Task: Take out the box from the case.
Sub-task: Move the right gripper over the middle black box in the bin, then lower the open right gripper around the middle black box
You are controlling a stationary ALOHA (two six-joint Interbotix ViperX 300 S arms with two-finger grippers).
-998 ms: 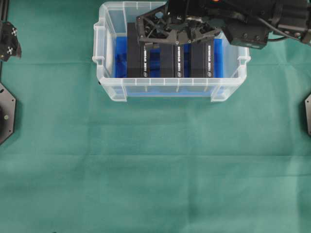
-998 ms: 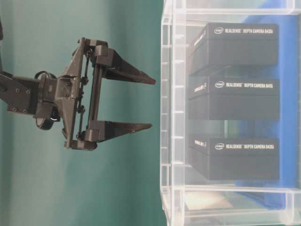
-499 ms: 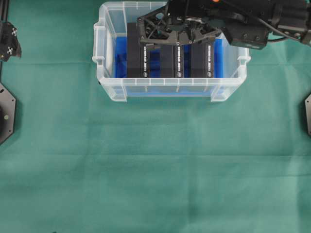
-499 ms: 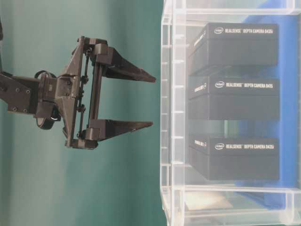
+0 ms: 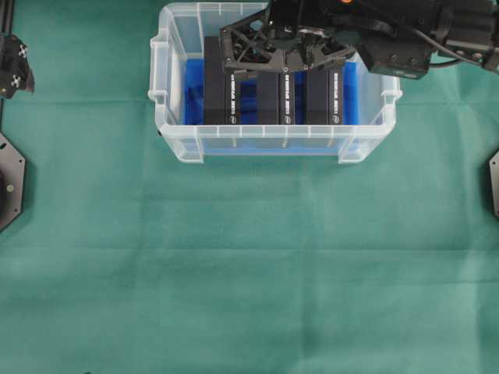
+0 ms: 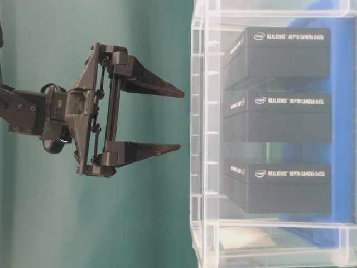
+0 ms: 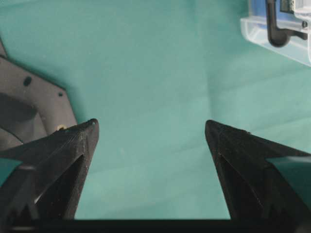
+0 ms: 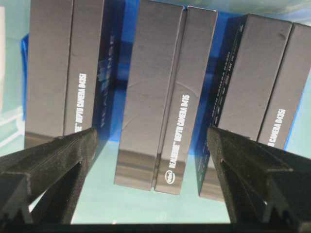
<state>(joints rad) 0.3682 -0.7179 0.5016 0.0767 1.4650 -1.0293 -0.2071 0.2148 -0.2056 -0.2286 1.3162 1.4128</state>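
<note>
This is a robotics lab bench — a staged test setup, not a home or shop. A plain green cloth (image 5: 249,265) covers the whole work surface, with black metal mounting plates (image 5: 9,181) fixed at its left and right edges. Two black robot arms work over it, one reaching in from the upper right (image 5: 405,31). The clear translucent plastic rectangular bin (image 5: 273,142) holds three similar black cardboard boxes (image 6: 279,53) printed "RealSense Depth Camera" — research hardware packaging.
</note>
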